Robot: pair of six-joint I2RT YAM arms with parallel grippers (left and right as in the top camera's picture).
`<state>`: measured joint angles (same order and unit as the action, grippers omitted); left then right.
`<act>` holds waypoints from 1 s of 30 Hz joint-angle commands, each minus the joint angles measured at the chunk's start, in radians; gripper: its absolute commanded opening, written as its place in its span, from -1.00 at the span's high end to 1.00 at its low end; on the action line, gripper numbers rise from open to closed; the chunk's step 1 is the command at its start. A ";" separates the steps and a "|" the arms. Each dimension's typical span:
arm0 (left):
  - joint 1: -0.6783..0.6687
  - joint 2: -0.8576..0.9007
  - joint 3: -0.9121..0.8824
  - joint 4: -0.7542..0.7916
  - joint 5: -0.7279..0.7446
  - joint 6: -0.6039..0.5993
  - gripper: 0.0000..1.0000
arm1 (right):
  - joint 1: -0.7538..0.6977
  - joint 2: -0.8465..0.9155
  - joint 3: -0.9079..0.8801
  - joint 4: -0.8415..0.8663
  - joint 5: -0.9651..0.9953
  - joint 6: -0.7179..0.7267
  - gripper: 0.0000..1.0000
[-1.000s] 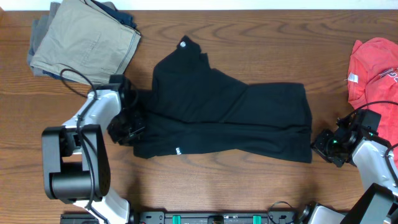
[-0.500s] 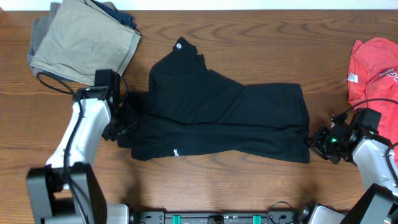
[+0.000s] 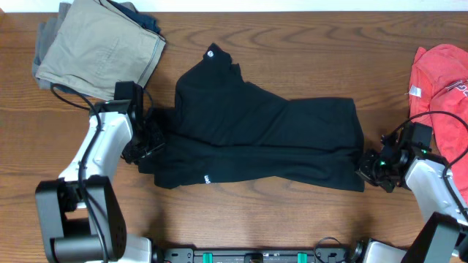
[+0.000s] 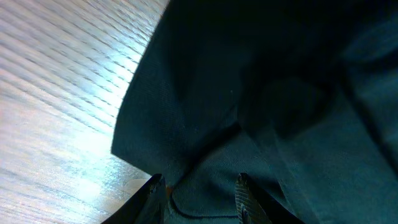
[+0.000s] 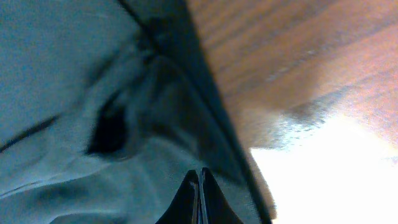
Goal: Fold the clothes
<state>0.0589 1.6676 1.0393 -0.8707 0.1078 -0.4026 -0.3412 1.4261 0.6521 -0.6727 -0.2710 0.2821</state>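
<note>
Over at about ten o'clock on the brown wooden table (image 3: 292, 219) sits a folded pair of khaki-tan trousers (image 3: 99, 47), stacked on some grey and dark blue cloth that peeks out at its edges.

Just toward the middle from there, the left gripper (image 3: 152, 140) is down at the nine o'clock edge of the black soft-fabric garment (image 3: 263, 139). Its wrist camera shows the two fingers (image 4: 242, 190) set apart, with a puckered fold of the black cloth bunched between them, but it does not have that edge in its grip.

The garment itself lies spread across the centre of the table, wider than it is deep, with creases running along its length. A small white round logo (image 3: 213, 51) shows on the part reaching toward twelve o'clock, and short white lettering (image 3: 208, 176) sits near the edge at about seven o'clock.

At the garment's four o'clock corner is the right gripper (image 3: 363, 165), low against the hem. Its fingertips are pressed tight together over the cloth's edge; whether any fabric is nipped between them I cannot tell.

Out at two to three o'clock, well apart from the black cloth, lies a crumpled red T-shirt (image 3: 442, 77) with white letters, running off the table's edge of view.
</note>
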 commanded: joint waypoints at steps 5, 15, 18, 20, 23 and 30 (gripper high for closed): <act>0.003 0.074 -0.003 0.003 0.016 0.042 0.24 | 0.008 0.121 -0.013 0.016 0.078 0.048 0.97; 0.004 0.085 -0.003 0.009 -0.075 0.037 0.24 | 0.005 0.151 0.020 -0.031 0.228 0.090 0.97; 0.004 0.085 -0.003 -0.002 -0.101 0.020 0.24 | 0.005 0.151 0.071 -0.099 0.308 0.109 0.98; 0.003 0.083 -0.003 -0.010 -0.101 0.015 0.24 | 0.005 0.151 0.121 -0.157 0.360 0.126 0.98; 0.003 0.077 0.008 -0.039 -0.101 -0.026 0.27 | 0.004 0.151 0.192 -0.224 0.380 0.133 0.98; 0.003 -0.037 0.024 -0.090 -0.101 -0.048 0.34 | 0.004 0.150 0.295 -0.320 0.379 0.151 0.98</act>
<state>0.0589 1.7088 1.0397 -0.9470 0.0223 -0.4263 -0.3412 1.5772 0.9176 -0.9756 0.0734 0.4023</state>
